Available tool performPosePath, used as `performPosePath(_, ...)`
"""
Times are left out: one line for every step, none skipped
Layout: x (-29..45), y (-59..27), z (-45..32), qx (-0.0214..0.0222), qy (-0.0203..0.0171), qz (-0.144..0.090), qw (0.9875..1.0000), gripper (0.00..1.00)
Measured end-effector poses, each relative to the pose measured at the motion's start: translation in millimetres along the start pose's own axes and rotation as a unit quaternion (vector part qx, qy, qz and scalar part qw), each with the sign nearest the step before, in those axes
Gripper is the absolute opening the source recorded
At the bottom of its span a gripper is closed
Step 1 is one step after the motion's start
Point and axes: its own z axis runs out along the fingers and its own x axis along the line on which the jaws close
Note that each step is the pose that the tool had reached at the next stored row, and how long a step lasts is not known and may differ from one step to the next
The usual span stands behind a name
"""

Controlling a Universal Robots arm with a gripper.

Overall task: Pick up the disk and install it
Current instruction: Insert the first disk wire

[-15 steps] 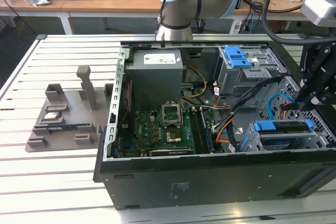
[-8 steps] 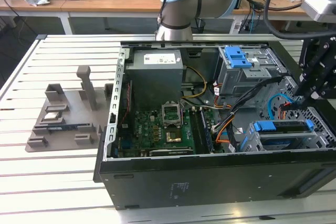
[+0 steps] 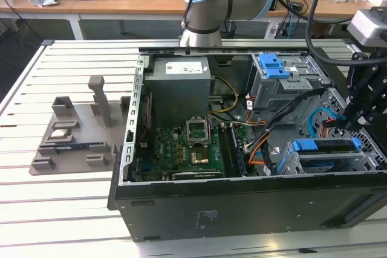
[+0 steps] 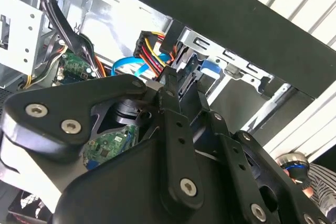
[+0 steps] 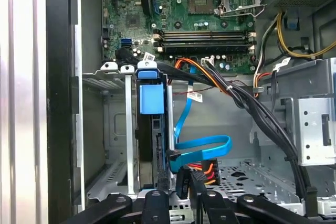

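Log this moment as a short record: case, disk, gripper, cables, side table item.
case: open computer case on a slatted table
disk: in its blue bracket, seated on edge in the lower drive bay
gripper: gripper at the disk's connector end; finger state unclear
cables: blue data cable and coloured power wires by the bay
side item: grey parts holder at the exterior view's left

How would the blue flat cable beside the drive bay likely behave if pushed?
The blue flat cable probably flops: it loops and folds in loose curves. It is likely light, being a thin ribbon. It may snag rather than slide, since one end plugs in beside the black cable bundle.
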Motion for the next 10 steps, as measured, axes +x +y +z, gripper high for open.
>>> performPosePath(0.0, 0.0, 0.3, 0.0000, 0.0000, 0.000, 1.0000, 0.30)
performPosePath(0.0, 0.0, 0.3, 0.0000, 0.0000, 0.000, 1.0000, 0.30)
performPosePath(0.0, 0.0, 0.4, 0.0000, 0.0000, 0.000, 1.0000, 0.30)
performPosePath(0.0, 0.0, 0.4, -0.0001, 0.0000, 0.000, 1.0000, 0.30)
performPosePath(0.0, 0.0, 0.5, -0.0001, 0.0000, 0.000, 1.0000, 0.30)
performPosePath(0.0, 0.0, 0.5, 0.0000, 0.0000, 0.000, 1.0000, 0.30)
performPosePath(0.0, 0.0, 0.6, 0.0000, -0.0001, 0.000, 1.0000, 0.30)
performPosePath(0.0, 0.0, 0.6, -0.0001, -0.0001, 0.000, 1.0000, 0.29)
performPosePath(0.0, 0.0, 0.6, -0.0001, -0.0001, 0.000, 1.0000, 0.22)
performPosePath(0.0, -0.1, 0.7, 0.0000, -0.0001, 0.000, 1.0000, 0.16)
